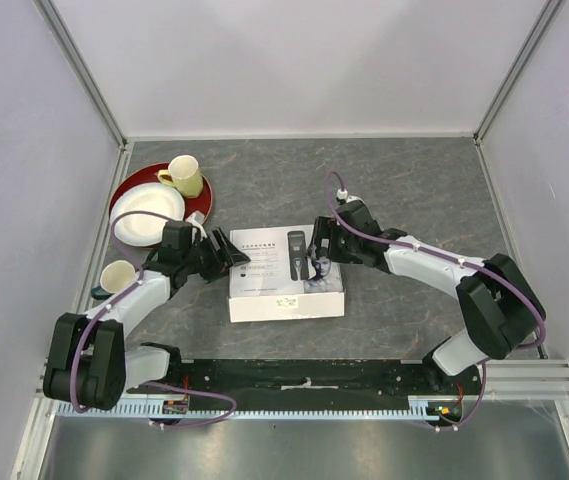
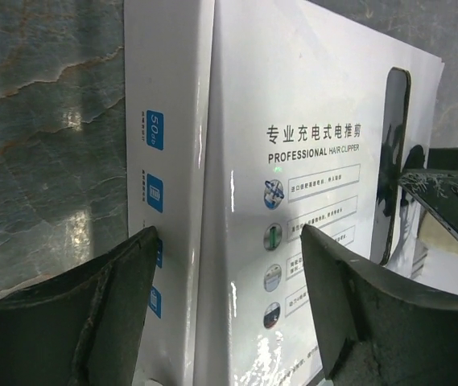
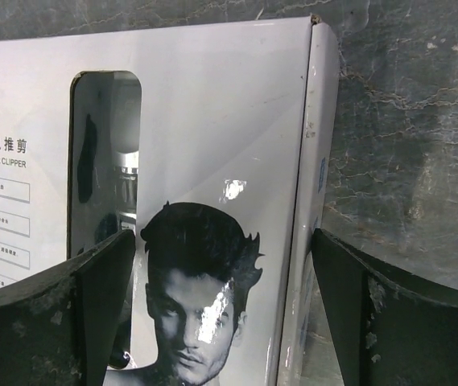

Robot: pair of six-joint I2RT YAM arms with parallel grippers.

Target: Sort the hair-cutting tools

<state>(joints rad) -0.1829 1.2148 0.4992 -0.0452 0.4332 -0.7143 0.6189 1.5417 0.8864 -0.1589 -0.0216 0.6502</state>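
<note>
The grey marbled surface [image 1: 414, 190] carried a flat white box [image 1: 274, 290] near its middle, lid shut and facing up, printed with a man's face and the words "Professional Hair Clipper".

The left arm [image 1: 134, 295] reached in from the box's left, and the right arm [image 1: 434, 265] curved in from its right, so the two stayed apart at opposite sides of the box.

Well to the far left of the box sat a round red tray [image 1: 136, 182]. It held a white plate [image 1: 147, 213] and, at its far edge, a yellow cup [image 1: 185, 176]. A second pale cup [image 1: 116, 275] stood on the surface left of the box, just beside the left arm and partly hidden by it.

The left pincer [image 1: 232, 256] was at the box's left edge with its fingers apart. In its wrist view one finger hung outside the box's side wall and the other over the lid, with the edge between them. Whether either finger touched the box could not be told.

The right pincer [image 1: 322, 255] was at the box's right edge, fingers also spread wide. One stood over the printed face and the other over bare surface beyond the box's side, gripping nothing.

The clipper [image 1: 296, 256] lay inside the box. Only a dark strip of it with a silver band showed through the narrow window in the lid, between the two pincers. The lid covered everything else inside.
</note>
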